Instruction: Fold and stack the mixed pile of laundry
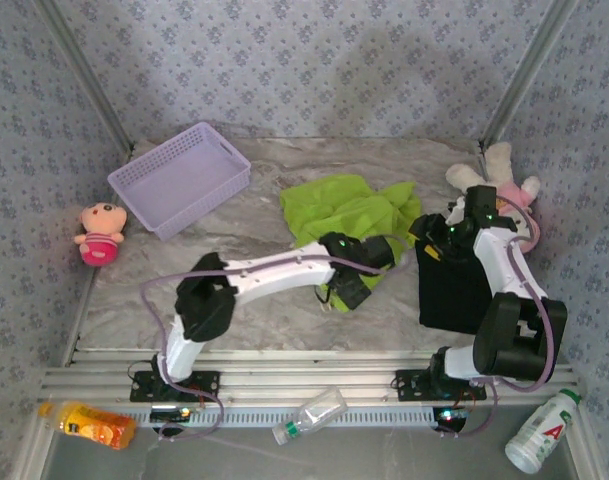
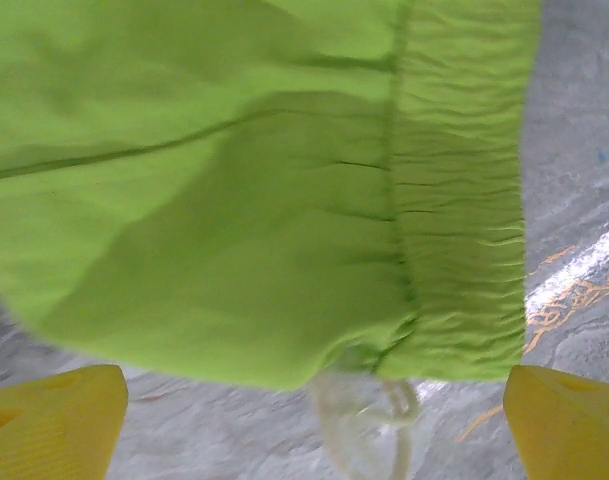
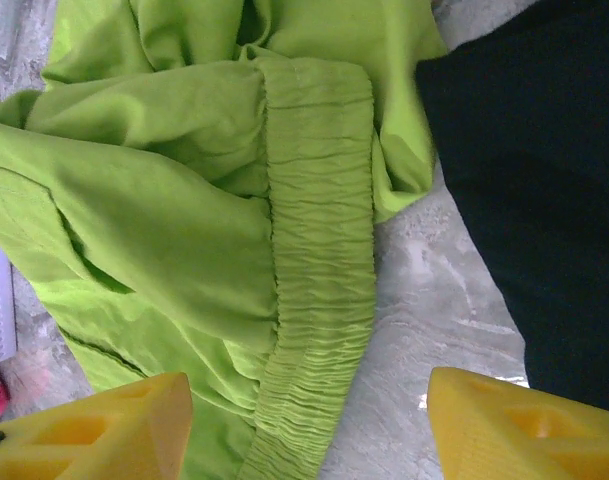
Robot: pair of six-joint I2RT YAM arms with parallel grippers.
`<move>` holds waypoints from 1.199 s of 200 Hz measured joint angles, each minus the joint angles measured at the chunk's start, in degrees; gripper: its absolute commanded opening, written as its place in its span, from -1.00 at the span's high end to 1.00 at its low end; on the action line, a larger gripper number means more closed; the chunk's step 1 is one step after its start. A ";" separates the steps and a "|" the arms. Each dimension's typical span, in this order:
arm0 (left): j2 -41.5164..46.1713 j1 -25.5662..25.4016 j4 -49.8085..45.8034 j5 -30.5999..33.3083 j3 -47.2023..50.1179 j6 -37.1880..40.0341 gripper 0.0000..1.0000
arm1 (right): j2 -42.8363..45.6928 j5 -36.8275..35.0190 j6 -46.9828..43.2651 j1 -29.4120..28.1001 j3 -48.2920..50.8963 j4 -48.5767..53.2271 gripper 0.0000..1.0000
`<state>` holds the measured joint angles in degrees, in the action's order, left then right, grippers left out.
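Lime-green garment (image 1: 349,210): is lying crumpled at the middle of the table (image 1: 274,300); a gathered elastic band is showing along one edge in both wrist views; it is lying flat on the marble, not being lifted.
Black garment (image 1: 454,285): is lying folded flat at the right of the table, just beside the green one; its far corner is sitting under the right arm's wrist.
Left gripper (image 1: 346,288): is hanging over the near edge of the green garment; in the left wrist view (image 2: 314,430) the yellow fingers are being held wide apart; nothing is being pinched; the green hem and a pale drawstring (image 2: 369,420) are lying just ahead of the tips.
Right gripper (image 1: 431,238): is hovering at the gap between the two garments; in the right wrist view (image 3: 309,430) the fingers are being held apart with the gathered band lying between them; no cloth is being gripped.
Lavender basket (image 1: 204,207): is sitting at the far left, well apart from the garments.
Plush toys: one pink (image 1: 99,232) is sitting at the left edge; one white-and-pink (image 1: 499,175) is lying at the far right.
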<state>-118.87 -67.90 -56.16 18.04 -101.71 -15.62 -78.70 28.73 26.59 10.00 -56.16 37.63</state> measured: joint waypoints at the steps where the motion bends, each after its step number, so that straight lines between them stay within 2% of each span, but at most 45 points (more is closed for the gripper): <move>1: -0.39 -0.13 0.17 0.00 0.00 0.00 -0.93 | 0.00 0.02 0.00 0.02 0.04 0.04 -0.31; 32: -7.37 -1.36 1.60 0.20 -0.04 -0.13 -0.90 | 0.00 0.63 -0.26 0.07 0.09 0.98 -0.30; 44: -8.76 -1.33 2.08 0.46 -0.13 -0.52 -0.80 | 0.07 0.66 -0.50 0.07 0.22 1.31 -0.30; 51: -8.76 -1.44 2.01 0.87 -0.28 -0.52 -0.60 | 0.09 0.66 -0.52 0.07 0.33 1.44 -0.30; 67: -8.76 -1.49 2.43 2.82 -0.31 -1.36 0.03 | 0.39 0.85 -0.57 0.13 0.74 1.86 -0.30; 90: -8.39 -0.63 2.43 4.52 1.01 -1.84 0.47 | 0.70 1.07 -0.68 0.24 0.81 2.45 -0.30; 117: -4.72 1.64 2.19 3.26 1.79 -2.95 1.00 | 0.92 1.29 -0.66 0.22 0.81 2.49 -0.28; 152: 6.80 7.87 2.21 -1.64 0.63 -3.96 1.00 | 1.55 2.23 -0.42 -0.79 0.79 2.21 -0.24; 171: 10.47 12.00 2.40 -4.20 -2.64 -4.13 1.00 | 1.55 2.89 -0.04 -3.61 0.74 1.36 -0.36; 189: 11.72 14.86 2.40 -5.46 -4.42 -4.39 1.00 | 1.57 4.59 2.56 -7.98 0.87 -1.33 -0.56; 213: 11.50 15.28 2.08 -7.04 -4.63 -4.52 1.00 | 2.27 6.05 8.52 -14.97 2.73 -10.05 -0.82; 240: 11.43 14.67 1.99 -8.22 -3.85 -5.27 1.00 | 2.34 2.78 9.16 -23.41 2.69 -15.67 -0.83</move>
<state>-107.44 -53.23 -54.17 9.82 -105.56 -20.88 -76.36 31.51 35.75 -13.41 -53.47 21.96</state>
